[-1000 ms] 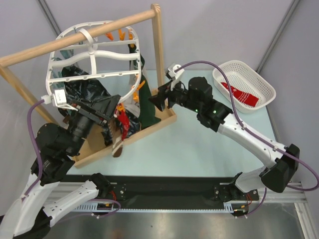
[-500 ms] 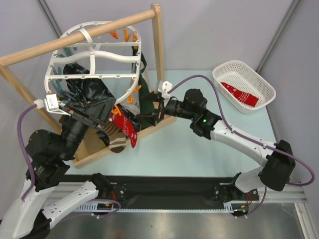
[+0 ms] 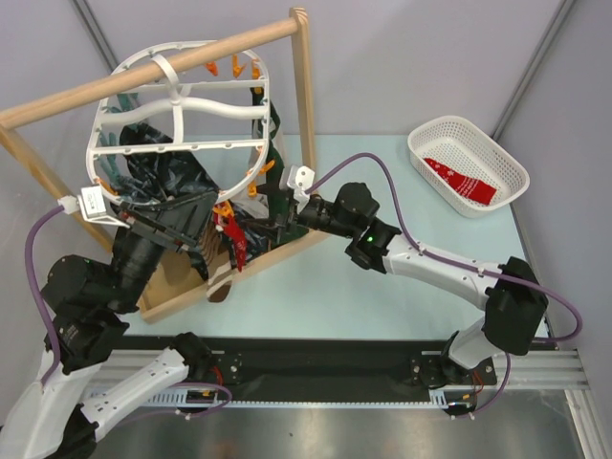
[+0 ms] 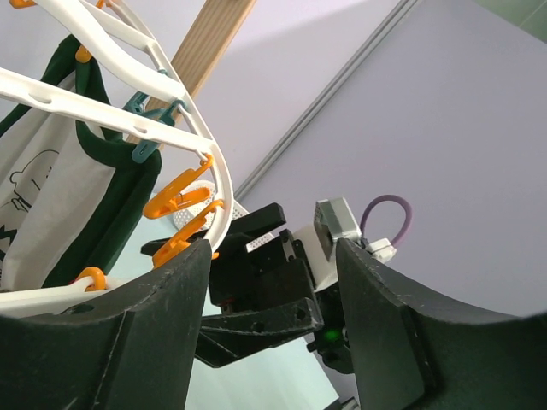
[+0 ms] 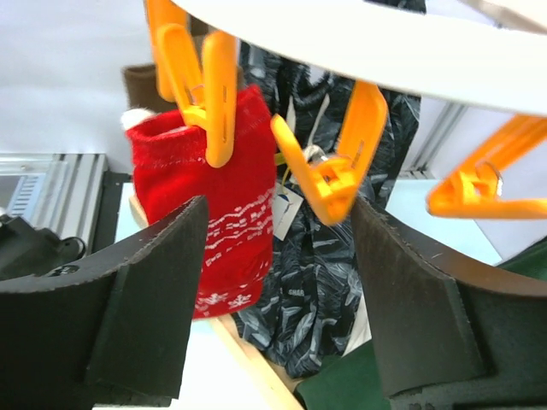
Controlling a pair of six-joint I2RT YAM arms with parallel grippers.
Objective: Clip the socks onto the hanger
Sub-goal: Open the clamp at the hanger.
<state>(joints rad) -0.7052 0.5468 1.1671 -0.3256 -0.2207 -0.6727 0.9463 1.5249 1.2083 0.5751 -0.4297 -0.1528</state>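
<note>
**Hanger.** The hanger point(image 3: 182, 105) is hooked over the wooden pole point(image 3: 143, 72). This lets its rim of clips hang free above the counter point(image 3: 335, 287), where both arms can reach it from below.

**Sock at the rim.** A red sock point(image 5: 209, 213) hangs by its cuff from an orange clip point(image 5: 209, 94) on the near rim. Neither arm touches it and the clip alone carries its weight, so we judge this sock attached. Dark patterned fabric point(image 5: 325, 282) hangs just behind it.

**Right end effector.** The right end effector point(image 5: 280, 209) stands wide and holds nothing. It is aimed at the empty orange clip beside the sock, with one finger to each side in its own view. We judge that the wide setting keeps the fingers from dragging the cuff out of the clip.

**Left end effector.** The left end effector point(image 4: 272, 256) is also wide and empty. It points up at the rim from the opposite side and faces the right one. We judge it is placed there to steady the frame or to press a clip open.

**Remaining work.** A neighbouring orange clip point(image 5: 333, 166) holds nothing and is the closest free position. A second red sock point(image 3: 459, 182) lies in the basket point(image 3: 507, 158), well apart from the hanger at the far right of the counter. The right arm is the nearer one to fetch it.
</note>
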